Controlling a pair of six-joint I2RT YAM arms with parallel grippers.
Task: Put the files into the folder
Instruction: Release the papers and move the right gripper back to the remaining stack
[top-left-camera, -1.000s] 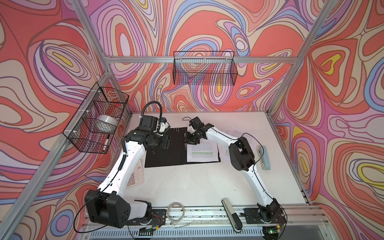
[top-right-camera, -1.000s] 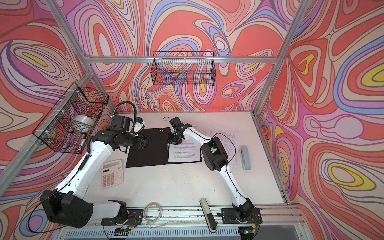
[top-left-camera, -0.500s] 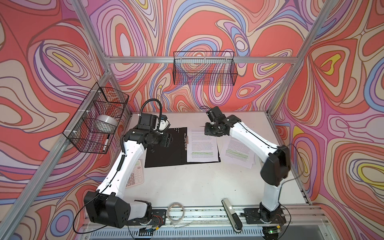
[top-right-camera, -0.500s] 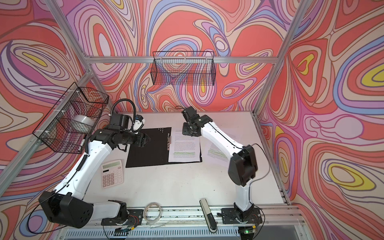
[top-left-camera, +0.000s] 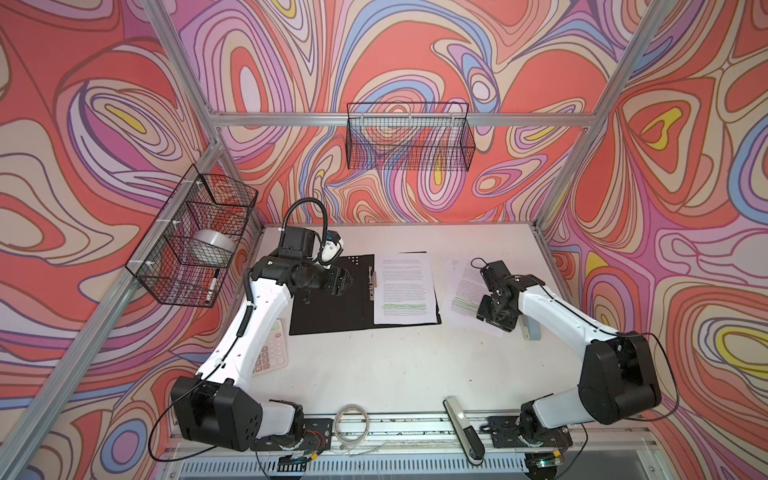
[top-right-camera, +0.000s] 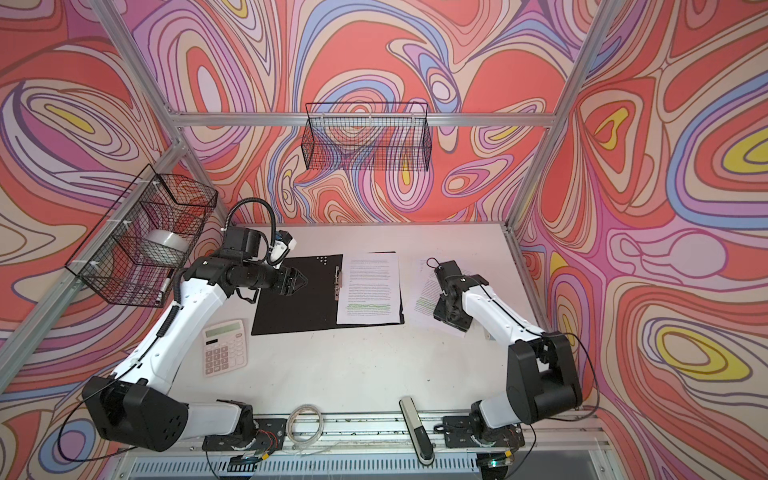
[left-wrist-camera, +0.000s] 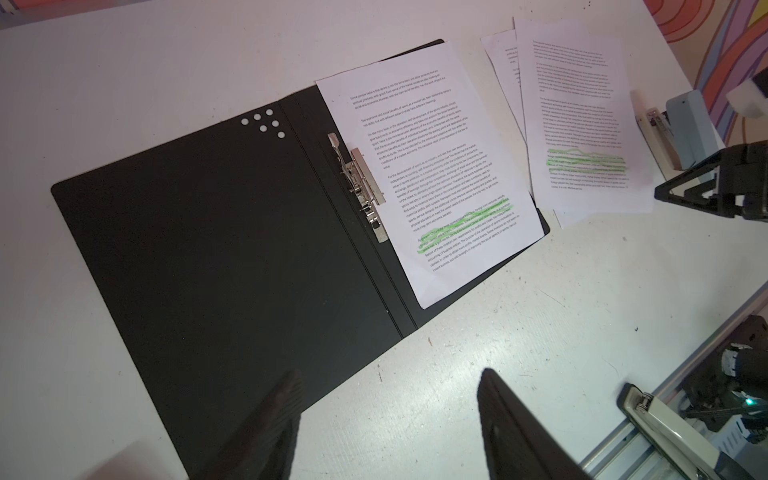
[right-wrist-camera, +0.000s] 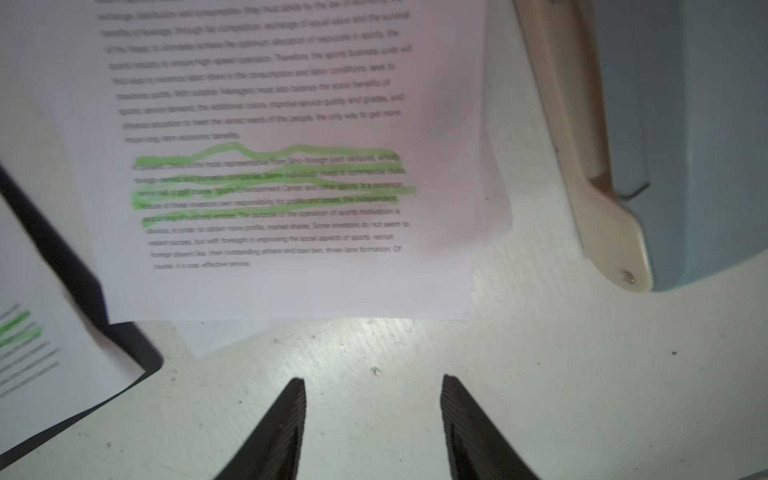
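Left gripper hangs released over the left half of the open black folder, jaws apart with nothing between them. In both top views the folder lies flat at the middle of the white counter. One filed sheet covers its right half, beside the metal clip. Just right of the folder the loose files lie fanned on the counter. The right gripper sits above their lower right corner and hides part of the hole punch. At the left a wire basket on the wall holds a tape roll and a marker. A second basket hangs on the back wall. A calculator lies beside the left arm, and a stapler and a wire coil lie at the bottom edge.

On the left wrist view the left gripper shows two parted fingers, one over the folder and one over bare counter. The filed sheet lies right of the clip, with the loose files and hole punch at upper right. The right gripper enters at the right edge.

On the right wrist view the right gripper is released above bare counter, just below the blurred loose files. The folder corner is at lower left and the hole punch at upper right.
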